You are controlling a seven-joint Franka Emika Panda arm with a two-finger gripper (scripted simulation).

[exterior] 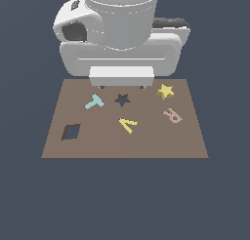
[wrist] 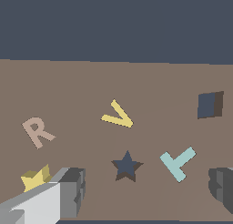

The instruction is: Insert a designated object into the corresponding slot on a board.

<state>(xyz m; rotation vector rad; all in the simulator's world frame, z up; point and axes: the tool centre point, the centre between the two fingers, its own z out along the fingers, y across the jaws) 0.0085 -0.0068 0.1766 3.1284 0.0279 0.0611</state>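
Note:
The yellow star block [exterior: 166,91] lies on the brown board [exterior: 146,141] at the far side toward the exterior view's right; in the wrist view the star block [wrist: 34,178] shows just beside one finger. The dark star-shaped slot [exterior: 122,99] is in the board's far middle and shows in the wrist view [wrist: 127,165] between the two fingers. My gripper [exterior: 122,86] hangs above the board's far edge near the slot, open and empty. Its fingers [wrist: 73,191] stand wide apart in the wrist view.
On the board lie a light blue T piece [exterior: 94,102], a yellow V piece [exterior: 128,124] and a pinkish R piece [exterior: 172,115]. A dark diamond-shaped cutout [exterior: 71,132] is at the exterior view's left. The arm's body looms over the board's far edge.

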